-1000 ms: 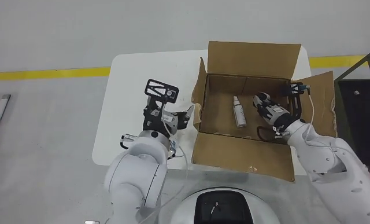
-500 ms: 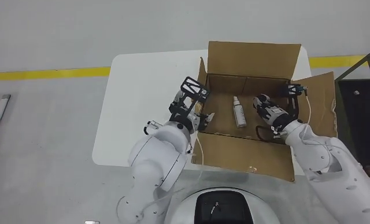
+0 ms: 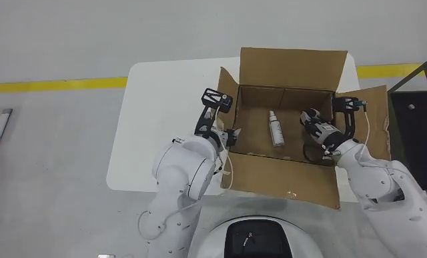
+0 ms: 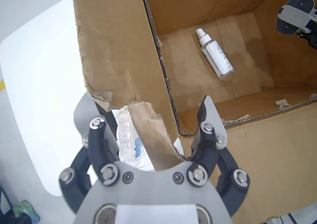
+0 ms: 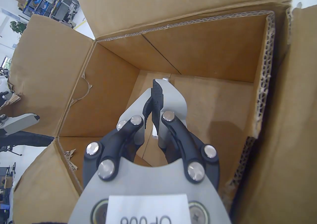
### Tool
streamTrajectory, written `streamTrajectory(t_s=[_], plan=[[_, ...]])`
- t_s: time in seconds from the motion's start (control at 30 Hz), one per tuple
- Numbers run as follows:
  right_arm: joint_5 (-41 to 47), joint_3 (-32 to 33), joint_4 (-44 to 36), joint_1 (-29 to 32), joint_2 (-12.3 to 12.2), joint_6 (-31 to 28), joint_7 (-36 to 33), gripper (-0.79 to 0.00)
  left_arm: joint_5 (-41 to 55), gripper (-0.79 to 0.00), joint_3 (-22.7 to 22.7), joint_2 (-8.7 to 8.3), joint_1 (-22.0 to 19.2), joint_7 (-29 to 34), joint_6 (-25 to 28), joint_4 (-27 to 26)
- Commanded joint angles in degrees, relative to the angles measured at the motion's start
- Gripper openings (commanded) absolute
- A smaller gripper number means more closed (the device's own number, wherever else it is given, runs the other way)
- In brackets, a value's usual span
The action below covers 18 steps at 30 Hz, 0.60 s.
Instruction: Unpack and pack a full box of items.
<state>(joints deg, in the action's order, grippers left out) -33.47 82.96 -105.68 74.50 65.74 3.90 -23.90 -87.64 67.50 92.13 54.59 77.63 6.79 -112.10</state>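
An open cardboard box (image 3: 287,175) stands on the right part of the white table (image 3: 160,111). On its floor lies a white spray bottle (image 3: 274,129) (image 4: 215,56). My left gripper (image 3: 229,134) (image 4: 146,116) is open, and its fingers straddle the torn left flap (image 4: 111,44) at the box's near left corner. My right gripper (image 3: 311,118) (image 5: 155,97) is shut and empty, hanging inside the box by its right wall. In the right wrist view the bottle is mostly hidden behind the fingers, with its cap (image 5: 165,78) peeking out.
A crumpled clear plastic bottle (image 4: 127,133) lies on the table just outside the left flap. The other box flaps stand up or lean outward. The table's left half is bare white surface. A dark frame (image 3: 408,118) stands past the table's right edge.
My left gripper has swung right from over the table to the box's left flap, which now leans further outward. The right gripper shifted slightly toward the right wall.
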Motion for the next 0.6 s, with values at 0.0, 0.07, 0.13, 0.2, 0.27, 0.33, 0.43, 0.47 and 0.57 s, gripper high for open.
streamTrajectory(t_s=[0.0,0.07,0.13,0.2,0.27,0.33,0.43,0.47,0.57], plan=[[0.0,0.0,-0.1,-0.2,0.0,0.2,0.0,-0.785,0.3,-0.785,0.5,0.03,0.5,0.7,-2.6,-0.1],[0.0,-0.1,-0.2,-0.3,0.1,0.2,0.1,-0.785,1.8,-0.785,0.9,0.11,1.0,0.7,-4.6,-0.4],[-0.1,-0.2,-0.2,-0.3,0.1,0.4,0.2,-0.785,2.7,-0.785,1.1,0.12,1.6,0.5,-5.7,-0.9],[0.2,-0.1,-0.5,-0.4,0.2,0.7,0.3,-0.785,4.0,-0.785,1.2,0.14,2.4,0.1,-7.0,-1.6],[0.4,0.1,-0.8,-0.6,0.2,0.8,0.3,-0.785,4.3,-0.785,1.1,0.13,3.1,-0.2,-7.9,-2.4],[0.8,0.6,-0.8,-0.8,0.2,0.8,0.2,-0.785,5.8,-0.785,1.2,0.19,4.0,-0.8,-9.7,-3.3],[2.6,1.3,-0.8,-1.1,0.2,0.1,-0.3,-0.785,8.8,-0.785,1.2,0.33,5.3,-1.7,-12.4,-4.7],[3.6,1.7,-0.8,-1.3,0.2,-0.2,-0.4,-0.785,8.9,-0.785,1.2,0.32,5.6,-1.9,-13.1,-4.9],[4.7,2.5,-0.7,-1.6,0.1,-1.2,-1.7,-0.785,9.3,-0.785,0.9,0.35,6.7,-2.9,-15.3,-5.7]])
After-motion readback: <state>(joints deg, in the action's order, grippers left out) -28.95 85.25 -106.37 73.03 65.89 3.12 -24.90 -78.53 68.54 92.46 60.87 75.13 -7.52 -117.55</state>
